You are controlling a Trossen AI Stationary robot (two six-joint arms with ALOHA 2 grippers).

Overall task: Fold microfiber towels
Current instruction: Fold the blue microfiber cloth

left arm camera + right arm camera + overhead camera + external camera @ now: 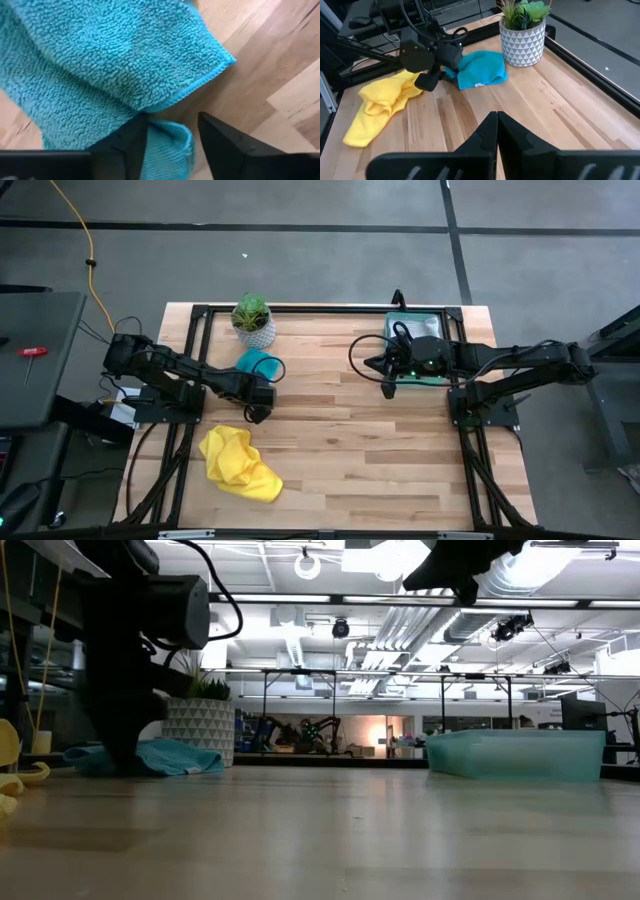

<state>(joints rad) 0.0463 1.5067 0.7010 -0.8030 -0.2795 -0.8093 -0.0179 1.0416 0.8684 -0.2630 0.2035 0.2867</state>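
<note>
Pale wooden planks formed the tabletop (360, 430), bounded by a black metal frame, with a grey concrete floor around it. Near the far left edge lay a fluffy teal microfiber towel (257, 361), just beside a small green plant in a white patterned pot (253, 320). The left gripper (172, 142) was low over the towel's near edge, its two dark fingers parted with a fold of the teal cloth lying between them; whether the fingers pressed on that fold could not be told. A crumpled yellow microfiber towel (238, 462) lay closer to the front left corner, apart from the teal one. The right gripper (496, 131) hung with its fingers pressed together and holding nothing, above the translucent green plastic tray (515, 753) at the far right.
</note>
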